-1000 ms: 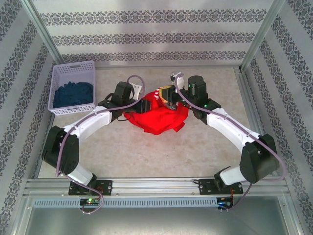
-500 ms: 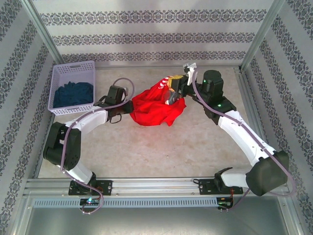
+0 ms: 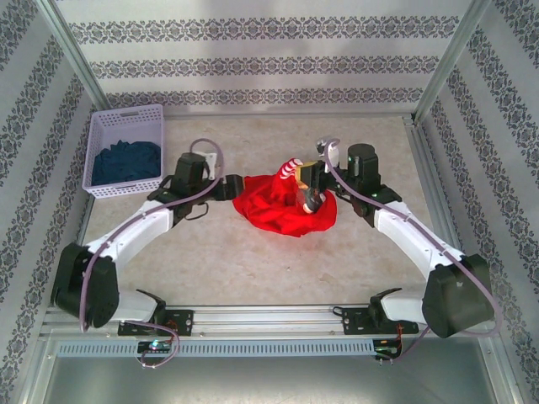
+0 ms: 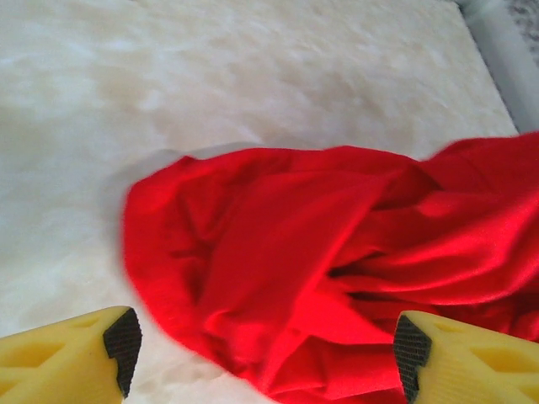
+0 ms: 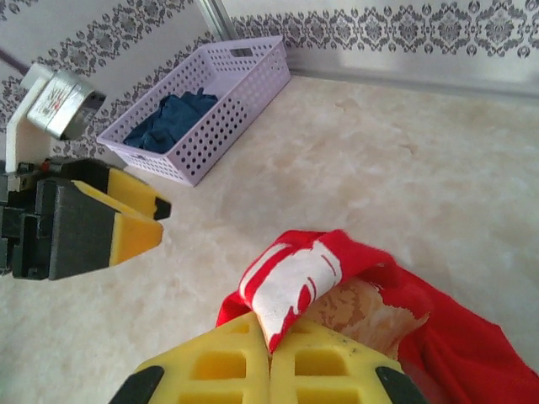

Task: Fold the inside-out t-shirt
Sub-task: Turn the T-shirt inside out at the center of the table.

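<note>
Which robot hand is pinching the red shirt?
The right yellow-fingered gripper: its jaws are shut on a white-printed fold of the bright red cloth t-shirt. The left gripper stands open at the shirt's edge, holding nothing.

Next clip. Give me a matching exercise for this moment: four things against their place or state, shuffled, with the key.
Column one:
1. left gripper
2. right gripper
3. t-shirt
4. dark blue cloth

Column two:
A. lying inside the basket
B. shut, pinching a fold with a white print
C. bunched on the table between the two arms
D. open, with nothing gripped

Pairs: 1-D, 2-B, 3-C, 4-A
</note>
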`<state>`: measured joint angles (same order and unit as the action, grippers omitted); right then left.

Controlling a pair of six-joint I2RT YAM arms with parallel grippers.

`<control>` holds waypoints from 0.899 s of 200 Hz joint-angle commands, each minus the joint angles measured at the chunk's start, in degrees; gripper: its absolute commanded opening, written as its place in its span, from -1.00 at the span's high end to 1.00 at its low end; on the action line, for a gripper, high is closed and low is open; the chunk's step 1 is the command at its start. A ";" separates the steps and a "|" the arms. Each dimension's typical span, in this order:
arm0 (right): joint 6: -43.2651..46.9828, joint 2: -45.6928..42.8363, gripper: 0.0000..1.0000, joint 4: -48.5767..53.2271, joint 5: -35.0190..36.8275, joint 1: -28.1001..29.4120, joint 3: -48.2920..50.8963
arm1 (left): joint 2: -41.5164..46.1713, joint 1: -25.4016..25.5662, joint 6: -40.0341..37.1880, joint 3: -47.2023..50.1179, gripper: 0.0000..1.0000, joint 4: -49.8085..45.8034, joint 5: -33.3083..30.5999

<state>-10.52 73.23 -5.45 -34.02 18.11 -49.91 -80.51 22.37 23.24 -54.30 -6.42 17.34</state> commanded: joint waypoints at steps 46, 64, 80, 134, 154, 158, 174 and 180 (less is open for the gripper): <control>0.72 -4.88 1.00 -1.25 -0.76 -0.62 0.18 | -23.29 3.47 -10.41 -18.98 -0.47 -8.70 4.29; 0.02 -5.04 1.00 -2.25 -0.48 -0.75 -1.74 | -28.27 3.35 -9.79 -23.50 -0.06 -10.71 5.12; -2.05 -4.36 1.00 -4.77 -0.52 -0.96 -4.28 | -30.72 2.21 -7.56 -27.58 0.52 -12.61 5.35; -6.80 -8.73 1.00 -5.78 -1.97 -3.42 -9.07 | -17.52 -10.08 4.89 -19.35 1.00 -7.09 3.17; -7.63 -12.80 1.00 -5.50 -0.29 -4.65 -2.95 | -11.34 -12.43 6.05 -12.36 1.00 -6.71 -3.27; -7.74 -13.51 1.00 -5.61 0.28 -4.80 -1.54 | -10.55 -12.44 5.95 -11.16 1.00 -6.61 -4.10; -8.99 -15.03 1.00 -6.05 2.20 -4.97 4.91 | -9.15 -12.40 5.85 -7.14 1.00 -5.65 -4.66; -9.40 -15.36 1.00 -6.07 2.73 -5.01 6.90 | -9.33 -12.35 5.69 -6.09 1.00 -5.67 -5.22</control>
<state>-17.23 59.00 -10.20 -33.56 13.58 -50.43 -89.91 8.78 26.76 -65.43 -13.08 16.34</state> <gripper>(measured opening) 0.069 0.052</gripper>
